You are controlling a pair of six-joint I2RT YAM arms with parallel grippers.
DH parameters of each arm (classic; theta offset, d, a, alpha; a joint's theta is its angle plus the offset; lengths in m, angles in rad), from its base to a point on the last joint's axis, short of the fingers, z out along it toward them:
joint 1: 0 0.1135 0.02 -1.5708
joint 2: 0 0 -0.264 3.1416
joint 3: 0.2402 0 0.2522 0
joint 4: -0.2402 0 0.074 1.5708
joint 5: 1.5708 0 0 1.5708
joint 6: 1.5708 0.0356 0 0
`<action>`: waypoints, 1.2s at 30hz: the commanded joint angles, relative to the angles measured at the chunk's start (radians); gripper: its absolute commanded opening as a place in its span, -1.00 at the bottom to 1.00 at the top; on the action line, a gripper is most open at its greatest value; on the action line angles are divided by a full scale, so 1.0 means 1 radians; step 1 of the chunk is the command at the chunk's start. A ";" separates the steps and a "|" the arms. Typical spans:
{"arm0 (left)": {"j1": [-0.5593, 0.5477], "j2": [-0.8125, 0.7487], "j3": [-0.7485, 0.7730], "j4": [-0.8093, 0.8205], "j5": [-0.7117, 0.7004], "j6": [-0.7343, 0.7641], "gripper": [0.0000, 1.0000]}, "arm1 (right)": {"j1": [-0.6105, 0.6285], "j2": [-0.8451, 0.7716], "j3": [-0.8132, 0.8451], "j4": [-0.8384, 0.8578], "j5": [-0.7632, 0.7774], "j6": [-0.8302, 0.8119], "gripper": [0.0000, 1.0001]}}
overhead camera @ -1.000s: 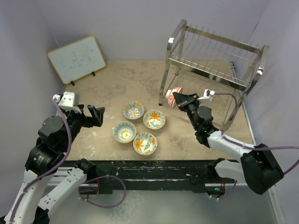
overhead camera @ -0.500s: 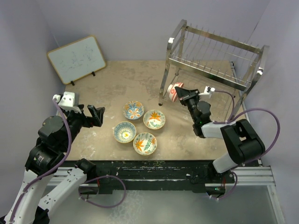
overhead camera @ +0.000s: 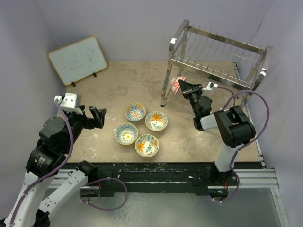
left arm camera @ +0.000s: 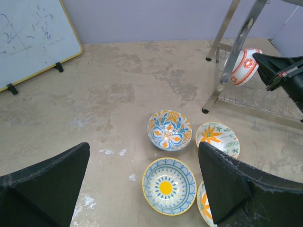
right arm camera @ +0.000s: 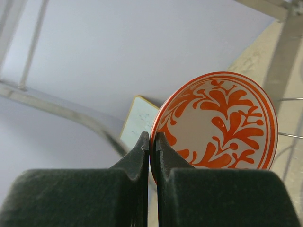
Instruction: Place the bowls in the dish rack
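Right gripper clamped on red-orange bowl rim, bowl upright just ahead, at dish rack lower tier; feed edge-on between wires, release once seated; left gripper apart.

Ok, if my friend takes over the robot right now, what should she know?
Left gripper: jaws open and empty, hovering over the tan table beside the four cream ceramic bowls with floral insides.
Right gripper: jaws shut on the rim of the red-orange patterned ceramic bowl, held on edge at the lower tier of the shiny metal wire dish rack.
Done: no bowl released in the rack yet.
To do: set this bowl in, then load the other four.
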 commanded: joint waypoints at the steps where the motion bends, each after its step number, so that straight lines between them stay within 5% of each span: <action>1: 0.007 0.007 0.027 0.037 -0.011 0.020 0.98 | -0.027 0.089 0.061 0.241 -0.030 0.096 -1.00; 24: 0.006 0.002 0.020 0.027 -0.033 0.022 0.98 | -0.093 0.231 -0.032 0.374 -0.041 0.238 -1.00; 36: 0.006 -0.002 0.016 0.024 -0.036 0.021 0.98 | -0.097 0.165 -0.115 0.341 0.037 0.227 -0.75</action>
